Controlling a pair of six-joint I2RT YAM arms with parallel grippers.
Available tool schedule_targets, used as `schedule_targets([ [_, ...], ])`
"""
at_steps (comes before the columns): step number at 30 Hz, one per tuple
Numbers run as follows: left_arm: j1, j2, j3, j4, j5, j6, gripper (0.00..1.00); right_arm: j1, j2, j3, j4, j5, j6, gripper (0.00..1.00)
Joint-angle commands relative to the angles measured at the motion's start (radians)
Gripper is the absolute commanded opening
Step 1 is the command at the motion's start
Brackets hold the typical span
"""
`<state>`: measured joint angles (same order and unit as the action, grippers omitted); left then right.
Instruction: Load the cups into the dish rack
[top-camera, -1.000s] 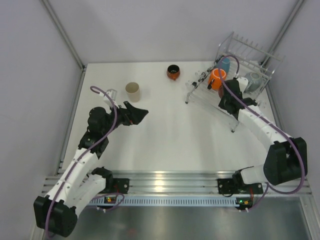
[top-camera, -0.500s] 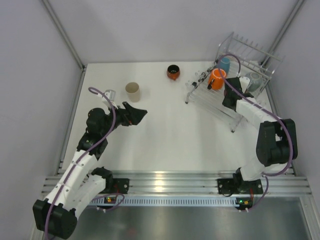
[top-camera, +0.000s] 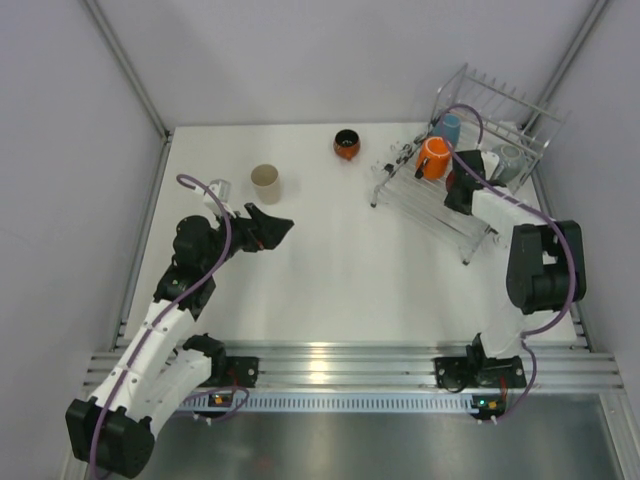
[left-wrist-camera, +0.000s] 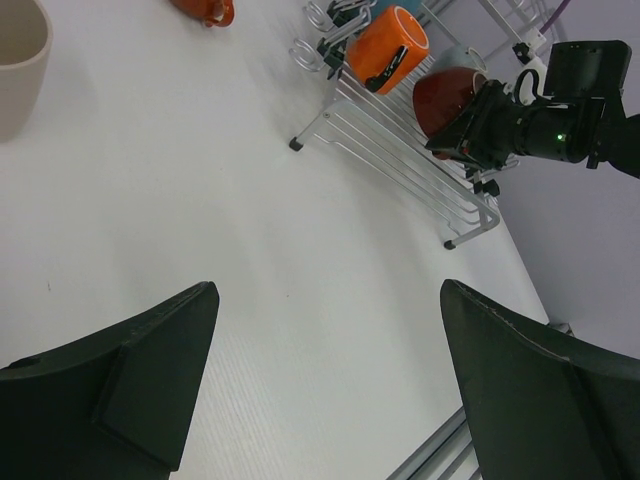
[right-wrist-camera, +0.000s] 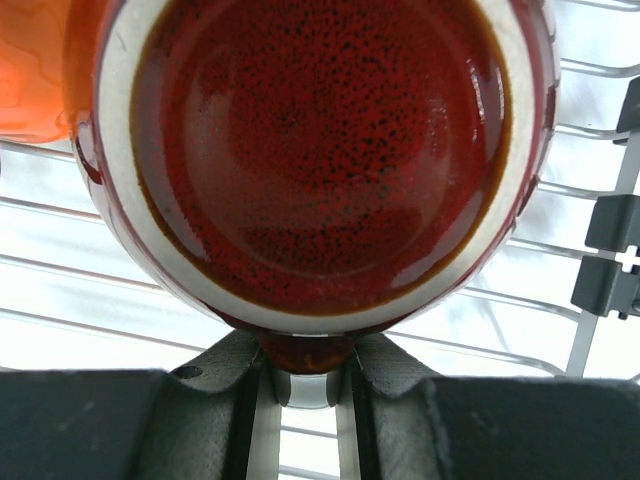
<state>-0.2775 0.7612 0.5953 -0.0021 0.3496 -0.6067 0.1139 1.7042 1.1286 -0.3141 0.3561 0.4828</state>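
Right arm (top-camera: 520, 225) is folding in toward the rack (top-camera: 505, 100); right tool (right-wrist-camera: 305, 385) is clamping the red mug (right-wrist-camera: 320, 150) over its wires, just beside the orange cup (top-camera: 433, 157). Blue cup (top-camera: 450, 127) and grey mug (top-camera: 507, 160) are sitting racked. Tumbler (top-camera: 265, 183) and dark cup (top-camera: 346, 143) are waiting on the bench (top-camera: 350, 270). Left tool (left-wrist-camera: 330, 380) is gaping wide, holding nothing.

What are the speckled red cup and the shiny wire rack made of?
The speckled dark-red round cup looks like glazed ceramic: a glossy, speckled surface with a pale, unglazed-looking ring. The silvery wire dish rack looks like chromed metal, going by its thin bright rods; some parts may be clear plastic.
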Motion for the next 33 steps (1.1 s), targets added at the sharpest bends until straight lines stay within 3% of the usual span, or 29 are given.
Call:
schedule_targets([
  [1,-0.002,-0.008,0.046,0.024,-0.011,-0.001,0.98,-0.020,-0.008,0.076,0.115,0.011,0.008,0.00],
  [11,0.000,0.010,0.055,0.024,-0.008,-0.005,0.98,-0.030,0.046,0.122,0.098,-0.016,-0.009,0.03],
  [21,0.000,0.018,0.072,0.024,-0.003,-0.008,0.98,-0.052,0.057,0.146,0.067,-0.031,-0.069,0.28],
  [33,-0.002,0.030,0.092,0.028,0.009,-0.022,0.98,-0.083,0.028,0.149,0.006,-0.022,-0.101,0.32],
])
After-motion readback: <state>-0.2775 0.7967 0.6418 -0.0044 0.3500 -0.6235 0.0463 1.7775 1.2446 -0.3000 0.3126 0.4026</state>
